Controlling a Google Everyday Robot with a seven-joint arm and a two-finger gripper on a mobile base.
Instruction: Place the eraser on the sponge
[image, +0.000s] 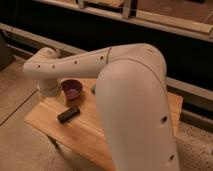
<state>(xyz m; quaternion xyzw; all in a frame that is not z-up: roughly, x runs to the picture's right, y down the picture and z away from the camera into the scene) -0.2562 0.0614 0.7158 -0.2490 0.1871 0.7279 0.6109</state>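
Observation:
The eraser (69, 114), a flat black bar, lies on the wooden table (50, 125) near its left front, just in front of the dark purple bowl (72, 89). A small blue-grey sliver (93, 89) right of the bowl, at the edge of the arm, may be the sponge; most of it is hidden. My white arm (75, 62) reaches left across the table, and its end (49, 91) turns down beside the bowl's left side. The gripper's open fingers show faintly below that end.
The arm's big white elbow (137, 105) covers the middle and right of the table. A dark wall with a pale ledge (30, 37) runs behind the table. Speckled floor (20, 150) lies to the left and in front.

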